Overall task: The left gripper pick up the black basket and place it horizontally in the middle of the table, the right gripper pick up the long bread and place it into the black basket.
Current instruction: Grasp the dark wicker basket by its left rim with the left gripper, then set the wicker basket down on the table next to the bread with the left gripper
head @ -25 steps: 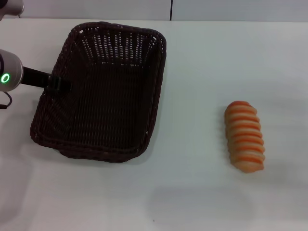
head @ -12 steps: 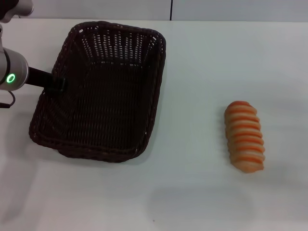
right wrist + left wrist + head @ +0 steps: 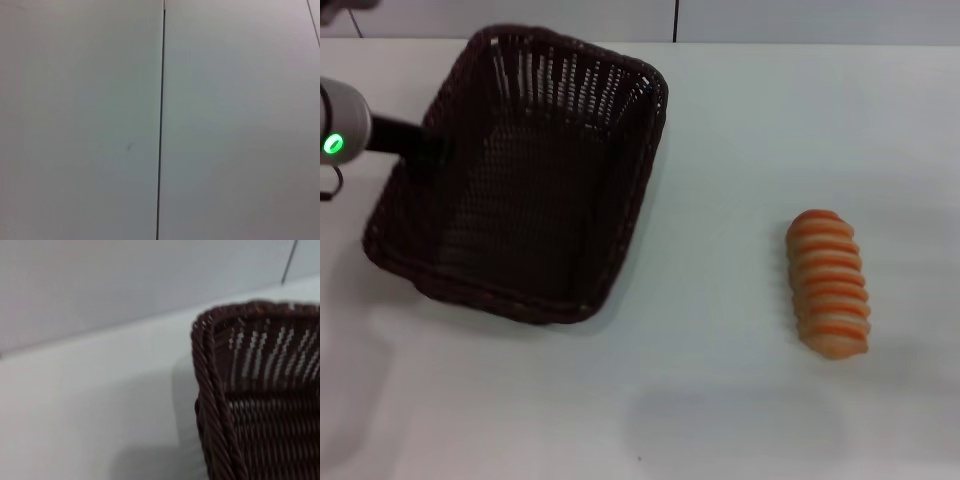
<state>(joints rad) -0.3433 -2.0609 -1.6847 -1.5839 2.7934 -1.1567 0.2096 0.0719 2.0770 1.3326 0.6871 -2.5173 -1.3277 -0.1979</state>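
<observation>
The black basket (image 3: 525,180) is at the left of the white table (image 3: 720,400), raised and tilted, with its long side running away from me. My left gripper (image 3: 425,150) is shut on the middle of the basket's left rim; its arm with the green ring light enters from the left edge. The left wrist view shows the basket's braided rim and a corner (image 3: 215,390) above the table (image 3: 90,415). The long bread (image 3: 830,283), cream with orange stripes, lies on the table at the right, well apart from the basket. My right gripper is out of view.
A pale wall with a dark vertical seam (image 3: 676,20) runs along the table's far edge. The right wrist view shows only such a wall panel and seam (image 3: 161,125). Bare table lies between basket and bread.
The left gripper has lifted the basket by its left rim. The basket has risen, tilted and shifted a little to the left. The bread has not moved.
</observation>
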